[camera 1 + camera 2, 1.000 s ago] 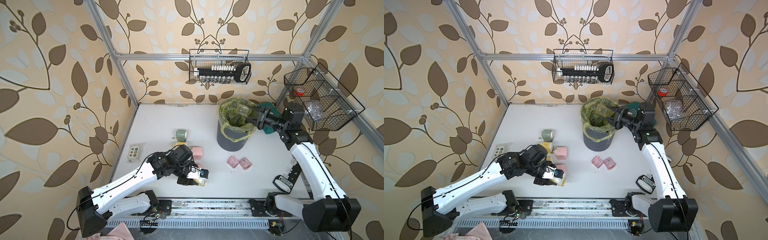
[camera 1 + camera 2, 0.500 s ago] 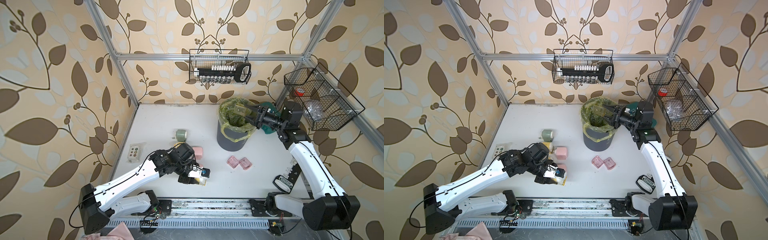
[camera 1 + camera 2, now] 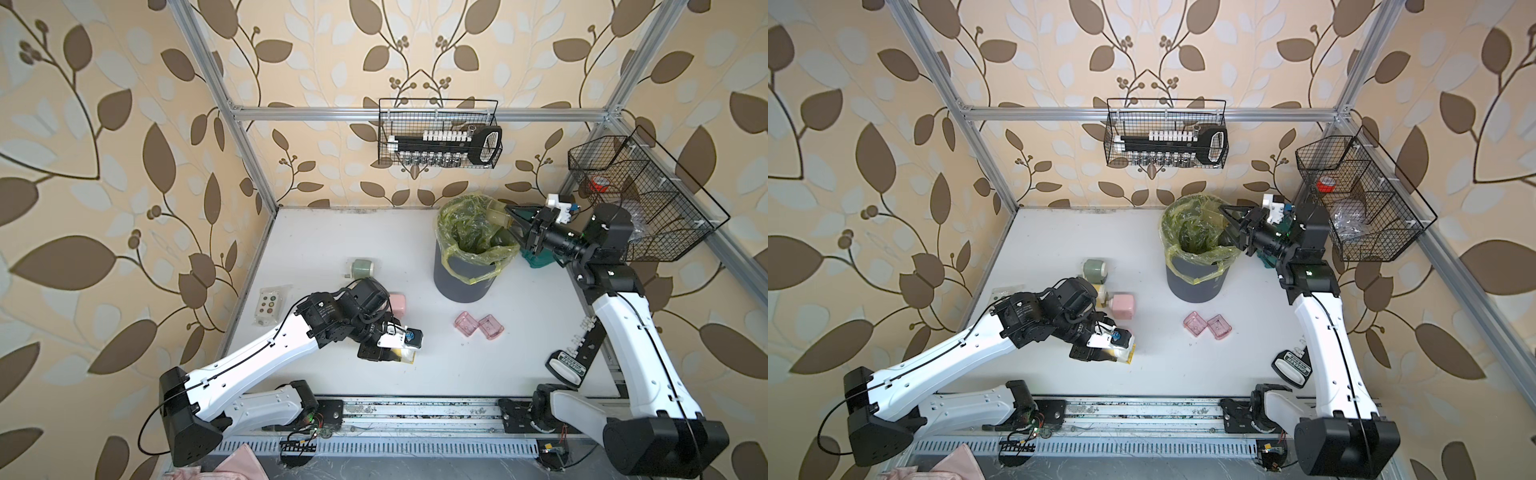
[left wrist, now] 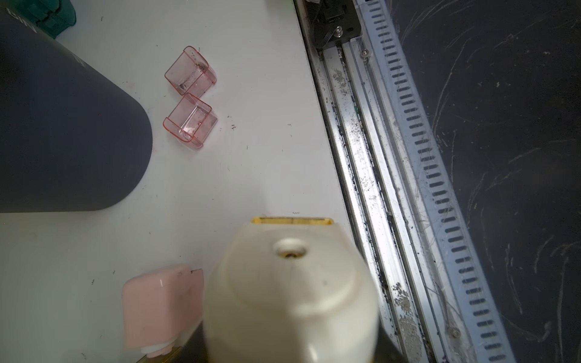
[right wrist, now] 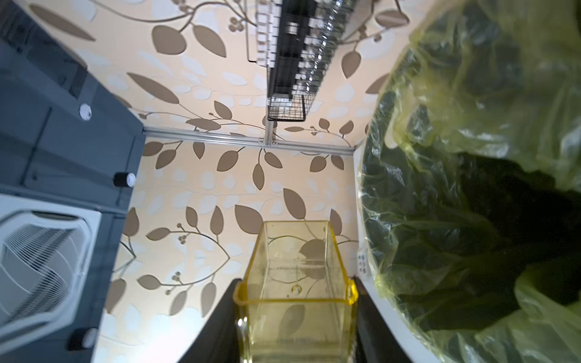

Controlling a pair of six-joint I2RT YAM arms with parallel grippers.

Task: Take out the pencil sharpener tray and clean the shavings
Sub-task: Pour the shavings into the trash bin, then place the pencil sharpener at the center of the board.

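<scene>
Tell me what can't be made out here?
- Grip of the left gripper: its wrist camera covers it in both top views; the cream sharpener fills the lower middle of the left wrist view.
- Bottom of the bin: crumpled bag and shadow hide it, top and right wrist views.
- Any shavings: too small to tell in the yellow tray the right gripper holds.

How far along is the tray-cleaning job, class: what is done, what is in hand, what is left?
Done: two pink trays lie on the table, looking empty. In hand: the right tool holds the yellow tray, seemingly empty, at the lined bin; the left tool grips the cream sharpener. Left: probably refitting trays; the green sharpener cannot be judged.
</scene>
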